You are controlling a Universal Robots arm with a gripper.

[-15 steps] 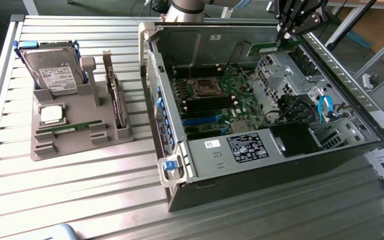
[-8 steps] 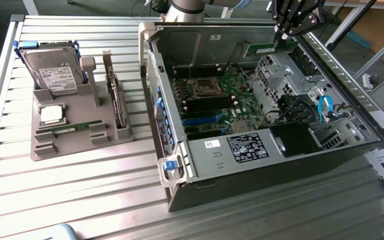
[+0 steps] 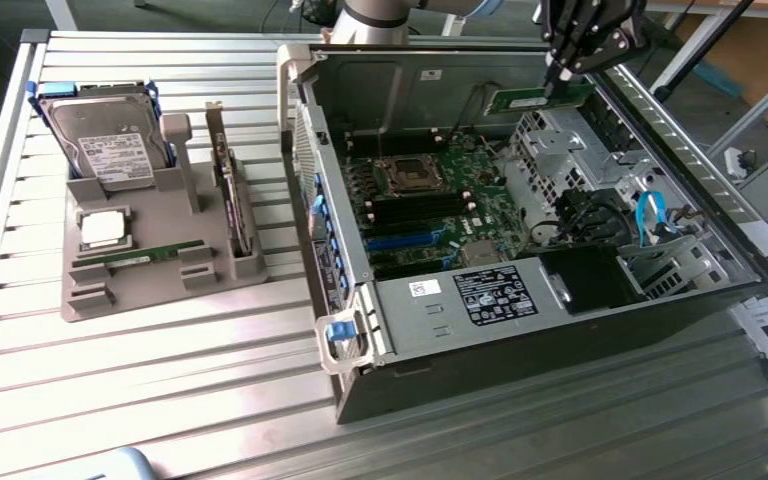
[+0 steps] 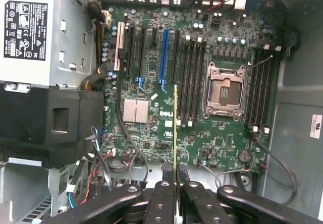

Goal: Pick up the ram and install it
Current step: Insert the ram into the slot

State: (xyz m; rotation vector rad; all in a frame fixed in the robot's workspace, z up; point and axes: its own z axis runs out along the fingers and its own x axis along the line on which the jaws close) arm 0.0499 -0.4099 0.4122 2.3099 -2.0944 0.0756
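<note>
My gripper [image 3: 567, 72] hangs over the far side of the open computer case [image 3: 491, 300], shut on the ram [image 3: 531, 99], a narrow green stick held on edge above the motherboard [image 3: 458, 215]. In the wrist view the ram [image 4: 175, 133] appears edge-on as a thin line running out from between the black fingers [image 4: 162, 188] of the gripper [image 4: 175, 177]. It hovers over the board beside the black memory slots [image 4: 189, 80] and the bare processor socket [image 4: 223, 92]. A second bank of slots [image 4: 260, 95] lies on the socket's other side.
A grey parts holder [image 3: 157, 270] on the slatted table at the exterior view's left carries a hard drive with blue rails [image 3: 111, 140], a square silver processor [image 3: 104, 228], another green stick [image 3: 144, 255] and an upright card [image 3: 231, 190]. Inside the case sit a power supply [image 4: 30, 32], cables and drive cages.
</note>
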